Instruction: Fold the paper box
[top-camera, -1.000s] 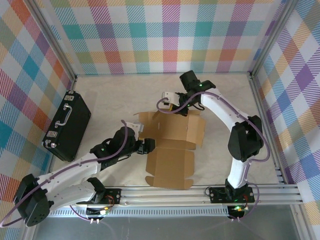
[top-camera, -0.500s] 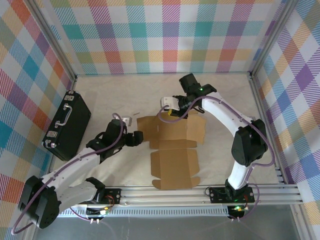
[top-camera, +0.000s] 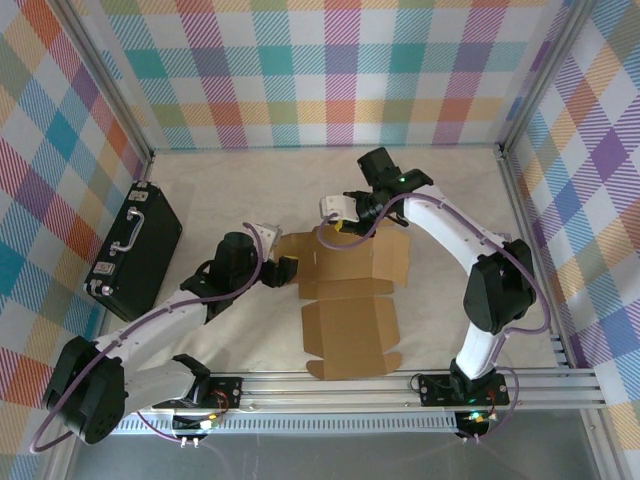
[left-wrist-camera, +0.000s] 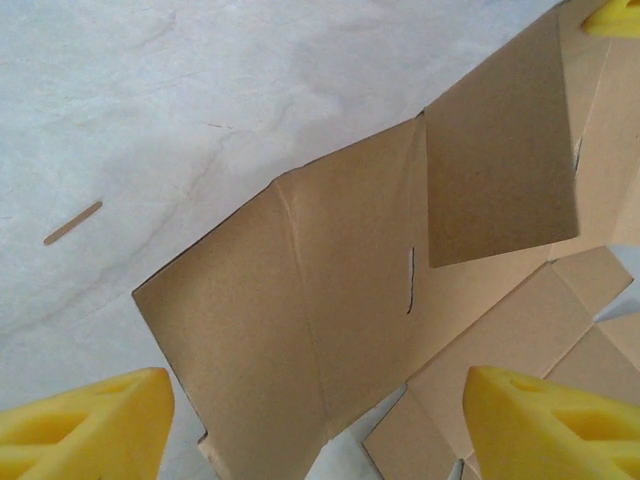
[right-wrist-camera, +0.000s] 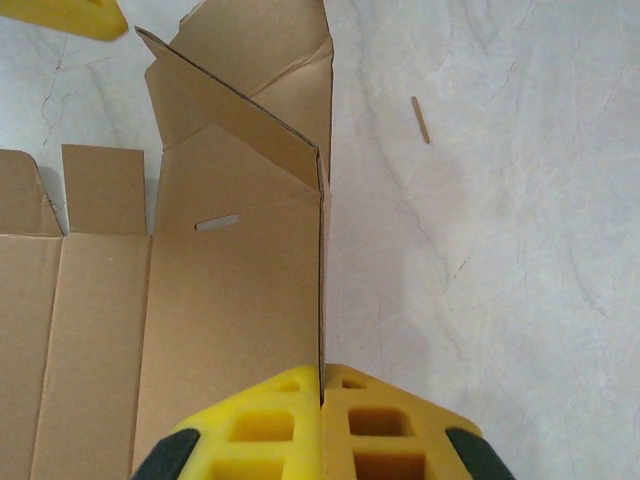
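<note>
1. A pale marbled desk seen from above, closed in on three sides by walls in a pastel check, with a metal rail along the near edge.
2. The paper box is a plain brown cardboard sheet lying near the middle of the desk, slightly to the right. Its near panels lie flat and reach almost to the rail. At its far left corner a panel and its flaps are raised off the desk.
3. The right gripper reaches over the far edge of the sheet. In the right wrist view its yellow pads are pressed together on the edge of an upright cardboard panel, pinching it.
4. The left gripper hovers at the sheet's left edge. In the left wrist view its yellow fingers stand wide apart and hold nothing; a raised, creased flap lies just ahead of them.
5. The two grippers are close together at the same corner of the box.
6. A black hard case with a handle lies at the left of the desk beside the wall, well apart from the box.
7. A thin brown sliver lies on bare desk near the raised corner.
</note>
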